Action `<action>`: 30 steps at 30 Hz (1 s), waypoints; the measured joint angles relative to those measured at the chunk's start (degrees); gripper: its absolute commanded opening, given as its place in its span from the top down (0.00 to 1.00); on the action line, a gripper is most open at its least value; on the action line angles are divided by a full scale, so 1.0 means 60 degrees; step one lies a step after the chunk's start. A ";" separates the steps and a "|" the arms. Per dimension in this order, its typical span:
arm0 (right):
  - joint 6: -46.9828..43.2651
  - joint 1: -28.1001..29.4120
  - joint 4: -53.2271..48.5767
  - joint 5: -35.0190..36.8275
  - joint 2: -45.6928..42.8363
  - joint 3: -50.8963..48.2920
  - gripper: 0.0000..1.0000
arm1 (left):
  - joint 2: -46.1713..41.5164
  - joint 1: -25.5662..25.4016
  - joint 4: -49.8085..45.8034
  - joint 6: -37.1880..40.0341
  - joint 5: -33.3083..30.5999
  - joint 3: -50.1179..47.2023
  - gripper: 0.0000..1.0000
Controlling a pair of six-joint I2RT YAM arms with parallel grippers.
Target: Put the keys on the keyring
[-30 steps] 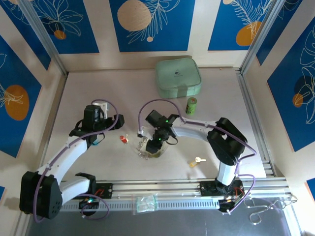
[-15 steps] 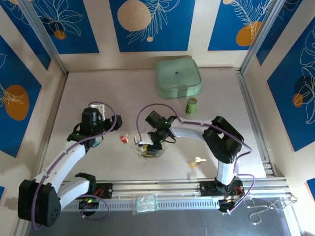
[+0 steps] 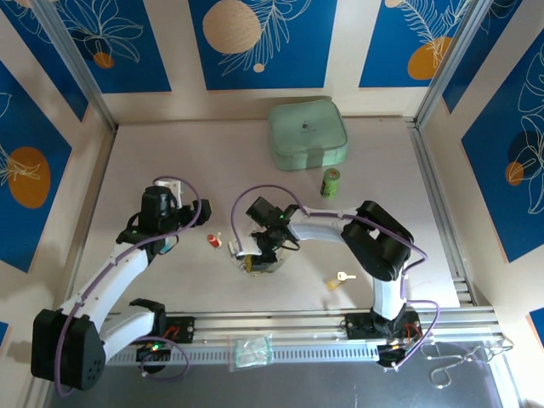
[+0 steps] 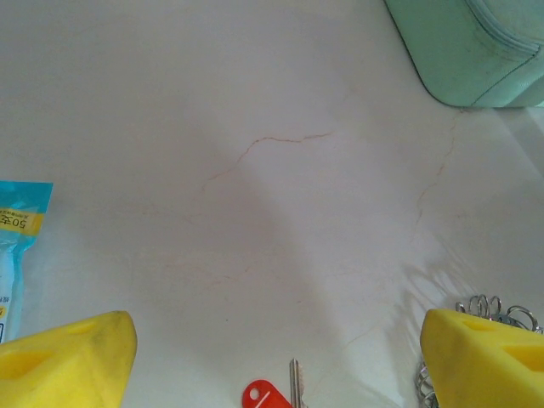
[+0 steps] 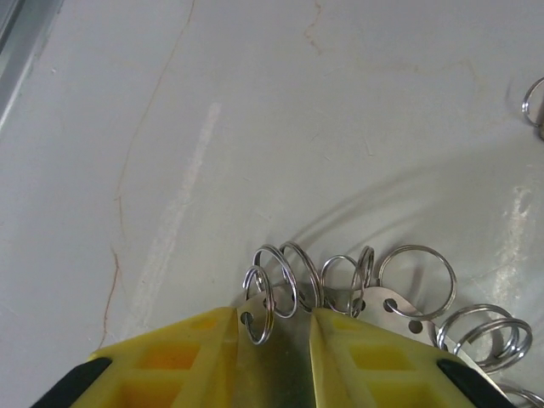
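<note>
The keyring (image 5: 387,310) is a flat silvery plate with holes along its edge, hung with several small split rings. It lies on the table at the centre (image 3: 270,265). My right gripper (image 5: 272,340) is down on it. The yellow fingers (image 5: 170,357) stand a narrow gap apart, with the plate showing in the gap and running on under the right finger. The red-headed key (image 4: 270,394) lies flat on the table, well below my left gripper's (image 4: 276,361) widely open fingertips (image 4: 72,357), left of the keyring (image 3: 214,241). The yellow-headed key (image 3: 340,278) lies apart, to the right.
A pale green square case (image 3: 308,134) sits at the back, with a green cylinder (image 3: 330,183) in front of it. A blue packet (image 4: 17,246) lies by my left gripper. A clear bag (image 3: 252,350) rests on the near rail.
My right gripper has slid a little left over the keyring and its fingers have drawn closer together. My left arm pulled back slightly, then held still, still open.
</note>
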 measured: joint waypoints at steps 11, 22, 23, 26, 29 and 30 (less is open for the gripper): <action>-0.0186 0.0106 -0.0069 0.0040 0.0011 -0.0270 0.80 | 0.0066 0.0000 0.0000 0.0000 0.0000 0.0000 0.15; -0.0211 0.0142 0.0015 0.0029 0.0004 -0.0408 0.83 | 0.0066 0.0000 0.0000 0.0000 0.0000 0.0000 0.14; -0.0211 0.0160 0.0015 0.0029 0.0004 -0.0412 0.82 | 0.0066 0.0000 0.0004 0.0000 0.0000 0.0000 0.14; -0.0211 0.0222 0.0025 0.0029 0.0004 -0.0412 0.80 | 0.0066 0.0000 0.0000 0.0000 -0.0004 0.0000 0.15; -0.0208 0.0259 0.0058 0.0033 0.0004 -0.0412 0.80 | 0.0066 0.0000 0.0000 0.0000 -0.0025 0.0000 0.15; -0.0204 0.0266 0.0073 0.0033 0.0004 -0.0412 0.80 | 0.0066 0.0000 0.0000 0.0000 -0.0025 0.0000 0.15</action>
